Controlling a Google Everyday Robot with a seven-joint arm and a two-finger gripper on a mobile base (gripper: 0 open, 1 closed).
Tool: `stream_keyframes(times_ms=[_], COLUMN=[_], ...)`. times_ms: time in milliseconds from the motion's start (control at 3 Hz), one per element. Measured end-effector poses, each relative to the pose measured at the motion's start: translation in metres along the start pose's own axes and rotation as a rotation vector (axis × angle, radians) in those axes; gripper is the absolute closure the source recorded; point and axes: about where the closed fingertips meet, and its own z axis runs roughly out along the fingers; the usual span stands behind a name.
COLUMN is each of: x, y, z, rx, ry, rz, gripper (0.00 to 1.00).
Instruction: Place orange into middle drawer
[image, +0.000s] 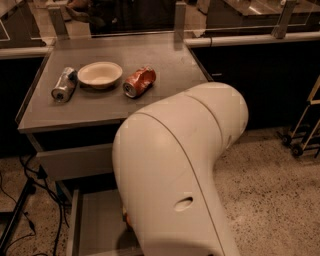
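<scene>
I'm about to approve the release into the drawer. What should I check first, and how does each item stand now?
1. Wide grey middle drawer pulled out: ok.
2. Small round orange above it: cannot tell; only an orange sliver shows beside the white robot arm.
3. Tool placement: cannot tell; hidden behind that arm.
4. Crushed orange-red soda can, white bowl and silver can on the grey tabletop, away from the drawer: ok.

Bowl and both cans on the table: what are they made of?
Bowl: cream, matte, probably ceramic or plastic. Orange-red can: thin metal, crumpled, glinting. Silver can: metal, shiny sides. Gripper hidden behind the white arm over the open drawer.
</scene>
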Motion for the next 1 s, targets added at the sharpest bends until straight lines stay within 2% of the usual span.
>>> stream_keyframes(times_ms=[333,667,1000], x=[0.0000,0.0000,0.0000], y=[0.0000,0.0000,0.0000], z=[0.0000,0.0000,0.0000], rx=[0.000,0.000,0.000], ry=[0.000,0.000,0.000], rz=[0.000,0.000,0.000], gripper=[0.11,0.00,0.00])
